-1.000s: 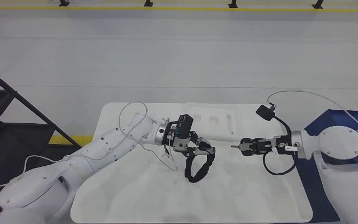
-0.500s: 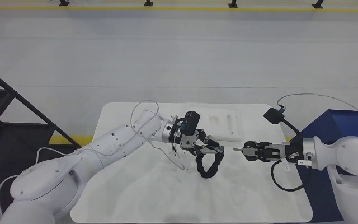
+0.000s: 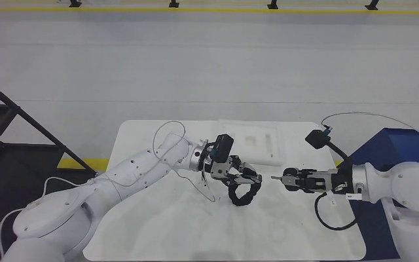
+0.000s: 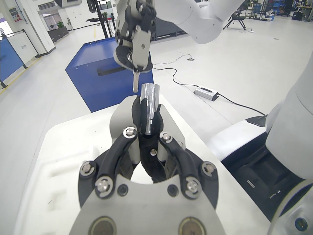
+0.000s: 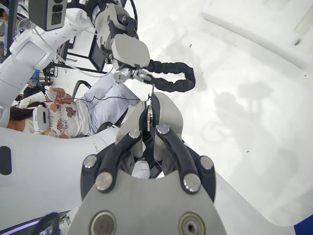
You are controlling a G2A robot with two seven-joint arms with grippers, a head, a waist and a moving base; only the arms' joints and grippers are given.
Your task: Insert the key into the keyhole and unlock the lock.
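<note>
I start from the white tabletop (image 3: 163, 223), with the white foam tray with cut-out recesses (image 3: 252, 141) lying at its far side, well apart from the work.

Above the middle of the tabletop, my left pincer (image 4: 146, 113) is clenched on the lock, a black fabric-sleeved cable loop (image 3: 241, 193) ending in a polished chrome cylinder (image 4: 149, 103). The loop droops below the grip. I cannot tell whether it touches the tabletop.

My right pincer (image 3: 286, 177) faces it, clamped on the head of the small flat silver key (image 4: 135, 81), blade pointing at the lock.

In the left wrist view the key tip sits just beside the cylinder's end, off to one side rather than in line with it. The keyhole (image 5: 119, 76) is on the cylinder's end face, and the blade is not yet in.

My worries, as I judge them:
- If I push forward on this line, the tip strikes the chrome rim or slides past it.
- The key is pinched only at its head, so a glancing hit could pivot it between the pads or knock it out.
- The cylinder is smooth and round. Insertion force or turning torque could spin it or push it back through the left grip.
- The slack loop could swing and tug the cylinder off line.
</note>
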